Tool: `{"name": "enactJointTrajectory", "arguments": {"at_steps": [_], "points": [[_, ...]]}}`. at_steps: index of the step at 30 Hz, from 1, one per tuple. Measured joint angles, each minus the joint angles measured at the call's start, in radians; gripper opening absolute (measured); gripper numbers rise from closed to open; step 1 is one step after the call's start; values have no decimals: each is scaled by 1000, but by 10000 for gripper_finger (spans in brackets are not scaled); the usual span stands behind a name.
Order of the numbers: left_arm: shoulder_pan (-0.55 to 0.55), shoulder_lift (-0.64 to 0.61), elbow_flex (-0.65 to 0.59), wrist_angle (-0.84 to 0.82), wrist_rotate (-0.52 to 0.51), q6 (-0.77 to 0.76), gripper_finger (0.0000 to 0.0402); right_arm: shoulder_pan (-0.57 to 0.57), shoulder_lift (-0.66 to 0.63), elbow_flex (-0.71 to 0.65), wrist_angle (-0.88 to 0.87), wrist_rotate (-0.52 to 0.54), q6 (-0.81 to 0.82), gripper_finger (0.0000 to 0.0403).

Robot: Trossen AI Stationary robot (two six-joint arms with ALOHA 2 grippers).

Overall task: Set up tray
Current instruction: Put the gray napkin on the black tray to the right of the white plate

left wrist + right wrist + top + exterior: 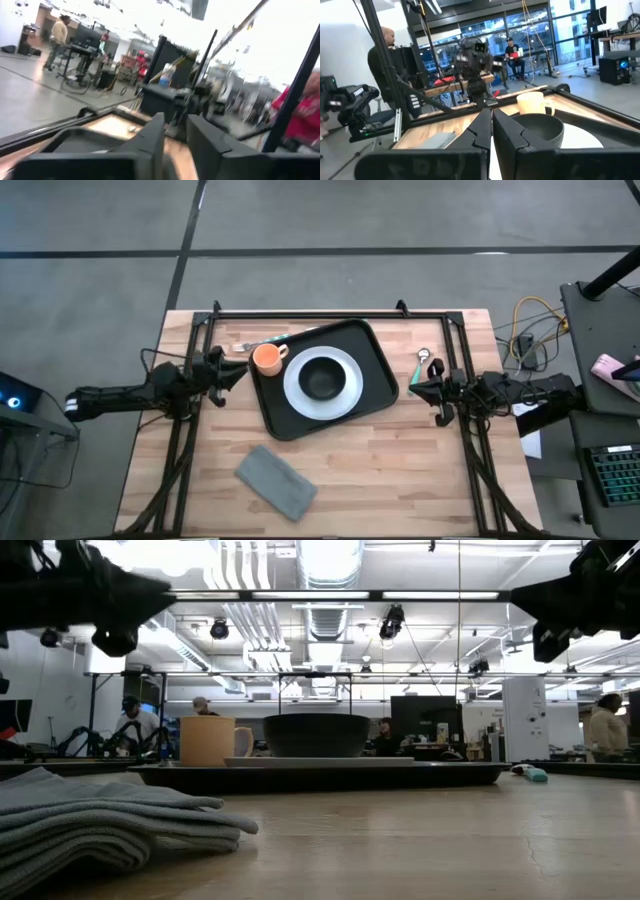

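Seen from above: tray (378,370), black and turned at a slant, mid-table toward the far edge, bearing a plate (345,392) with a dark bowl (321,377) on it and an orange mug (266,358) in the corner nearest the left gripper (240,369). Hovering just off that corner, fingers (150,137) slightly apart around nothing; poised well clear of the tray's other side, right gripper (411,390) pressed together and empty. Lying near the front edge, grey cloth (276,481)
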Motion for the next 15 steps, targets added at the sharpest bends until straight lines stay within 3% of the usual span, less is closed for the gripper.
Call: {"name": "enactJointTrajectory", "arguments": {"at_steps": [4,7,12,15], "points": [[-1,9,76,22,7,-81,146,0,3,0,-1,17,5,8],[-1,54,143,6,71,-85,178,0,2,0,-1,25,8,8],[-2,203,304,-68,251,-98,189,0,2,0,-1,26,30,8],[-2,301,452,-272,330,-152,189,0,2,0,-1,24,53,8]]}}
